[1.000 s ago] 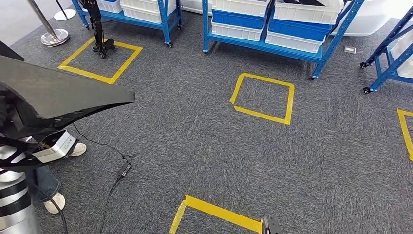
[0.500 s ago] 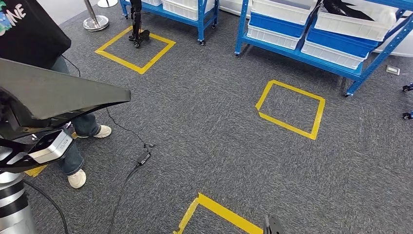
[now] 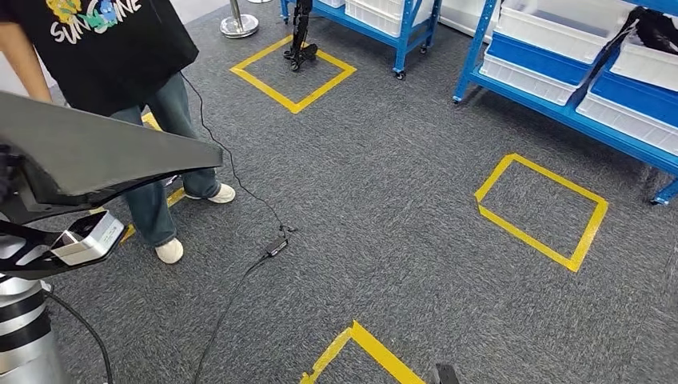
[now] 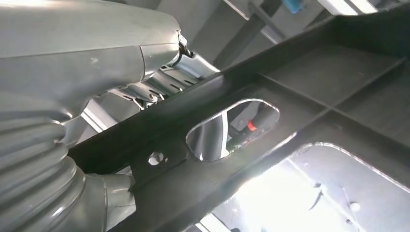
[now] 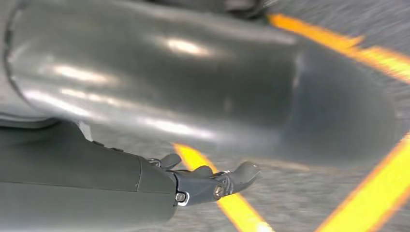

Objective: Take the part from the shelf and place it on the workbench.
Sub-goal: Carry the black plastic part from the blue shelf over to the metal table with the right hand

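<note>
Left hand (image 4: pixel 72 111) grips the dark part (image 3: pixel 88 156); right hand (image 5: pixel 203 186) hangs empty

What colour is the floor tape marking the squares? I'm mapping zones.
Yellow floor tape on grey carpet, clearest in the head view.

dark grey speckled carpet (image 3: pixel 384 208), yellow tape squares (image 3: pixel 540 210); blue shelf frames (image 3: pixel 560 112), white and blue bins (image 3: pixel 552 48); matte black part (image 3: pixel 88 156); person's black printed tee (image 3: pixel 112 40), blue jeans (image 3: pixel 164 120), white shoes (image 3: pixel 169 250)
</note>
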Action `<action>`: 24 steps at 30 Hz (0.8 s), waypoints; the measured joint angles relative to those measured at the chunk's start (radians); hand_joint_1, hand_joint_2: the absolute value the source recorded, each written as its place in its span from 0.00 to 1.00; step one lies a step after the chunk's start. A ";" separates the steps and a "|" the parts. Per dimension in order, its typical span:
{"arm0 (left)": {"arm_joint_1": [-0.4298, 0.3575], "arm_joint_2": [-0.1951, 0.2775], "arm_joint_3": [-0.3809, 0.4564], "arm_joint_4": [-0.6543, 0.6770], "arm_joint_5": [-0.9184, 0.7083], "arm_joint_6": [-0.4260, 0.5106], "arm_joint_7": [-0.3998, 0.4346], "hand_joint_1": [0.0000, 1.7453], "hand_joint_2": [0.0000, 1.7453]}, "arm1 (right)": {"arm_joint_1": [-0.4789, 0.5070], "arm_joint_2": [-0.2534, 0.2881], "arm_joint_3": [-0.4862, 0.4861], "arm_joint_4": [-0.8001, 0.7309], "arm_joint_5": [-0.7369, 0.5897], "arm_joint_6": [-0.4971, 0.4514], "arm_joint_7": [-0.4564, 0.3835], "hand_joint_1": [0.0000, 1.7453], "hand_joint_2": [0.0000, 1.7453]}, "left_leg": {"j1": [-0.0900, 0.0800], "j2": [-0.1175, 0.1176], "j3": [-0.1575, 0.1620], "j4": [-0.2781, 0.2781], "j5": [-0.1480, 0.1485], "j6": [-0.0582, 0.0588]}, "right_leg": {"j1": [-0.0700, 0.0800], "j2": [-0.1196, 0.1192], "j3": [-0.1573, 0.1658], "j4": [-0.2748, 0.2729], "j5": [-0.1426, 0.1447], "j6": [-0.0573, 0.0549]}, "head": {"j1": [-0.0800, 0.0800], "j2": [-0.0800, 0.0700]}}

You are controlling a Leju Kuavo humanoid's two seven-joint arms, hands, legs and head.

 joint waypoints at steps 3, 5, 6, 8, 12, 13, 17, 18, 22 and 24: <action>-0.008 -0.003 -0.007 0.007 -0.004 0.000 0.000 1.00 1.00 | 0.034 -0.014 0.000 -0.001 0.004 0.030 0.062 0.00 0.00 | -0.004 0.089 -0.042 0.090 -0.054 -0.011 | -0.001 -0.037 0.006 -0.005 0.004 -0.019 | -0.011 0.000; -0.010 -0.007 -0.014 0.014 -0.005 0.000 0.000 1.00 1.00 | 0.061 -0.024 0.000 -0.002 0.005 0.054 0.085 0.00 0.00 | -0.002 0.133 -0.100 0.222 -0.115 -0.016 | 0.005 -0.064 0.008 -0.005 0.002 -0.026 | -0.016 0.000; -0.009 -0.008 -0.018 0.019 -0.005 0.000 0.000 1.00 1.00 | 0.071 -0.029 0.000 -0.002 0.006 0.065 0.094 0.00 0.00 | 0.000 0.139 -0.120 0.267 -0.130 -0.017 | 0.008 -0.078 0.008 -0.005 0.001 -0.028 | -0.016 0.000; -0.009 -0.010 -0.026 0.029 -0.005 0.000 0.000 1.00 1.00 | 0.082 -0.037 0.000 -0.002 0.010 0.090 0.111 0.00 0.00 | 0.002 0.147 -0.105 0.248 -0.107 -0.014 | 0.010 -0.104 0.010 -0.005 -0.002 -0.029 | -0.016 0.000; -0.026 -0.020 -0.050 0.041 -0.006 0.000 0.000 1.00 1.00 | 0.090 -0.045 0.000 -0.002 0.032 0.132 0.145 0.00 0.00 | -0.016 0.211 0.019 0.034 -0.038 0.002 | 0.022 -0.144 0.017 -0.005 -0.012 -0.021 | -0.015 0.000; -0.029 -0.024 -0.056 0.043 -0.006 0.000 0.000 1.00 1.00 | 0.093 -0.046 0.000 -0.002 0.039 0.137 0.153 0.00 0.00 | -0.022 0.214 0.025 0.021 -0.040 0.007 | 0.025 -0.155 0.019 -0.005 -0.013 -0.017 | -0.015 0.000; -0.034 -0.039 -0.068 0.045 -0.009 0.000 0.000 1.00 1.00 | 0.098 -0.047 0.005 -0.002 0.054 0.145 0.172 0.00 0.00 | -0.019 0.163 0.029 0.002 -0.027 0.033 | 0.020 -0.136 0.009 0.022 -0.037 -0.003 | -0.014 0.000; -0.035 -0.044 -0.070 0.046 -0.010 0.000 0.000 1.00 1.00 | 0.101 -0.048 0.006 -0.003 0.055 0.146 0.173 0.00 0.00 | -0.015 0.152 0.031 -0.002 -0.024 0.040 | 0.018 -0.102 -0.014 0.068 -0.060 -0.005 | -0.012 0.000; -0.026 -0.061 -0.079 0.049 -0.009 0.000 0.000 1.00 1.00 | 0.115 -0.052 0.008 -0.004 0.055 0.146 0.168 0.00 0.00 | -0.013 0.094 0.027 -0.003 -0.020 0.047 | 0.017 -0.041 -0.123 0.274 -0.123 -0.004 | -0.008 0.000; -0.021 -0.066 -0.081 0.050 -0.008 0.000 0.000 1.00 1.00 | 0.119 -0.054 0.008 -0.004 0.048 0.148 0.158 0.00 0.00 | -0.011 0.061 0.027 -0.002 -0.017 0.045 | 0.014 -0.031 -0.095 0.199 -0.079 0.011 | -0.007 0.000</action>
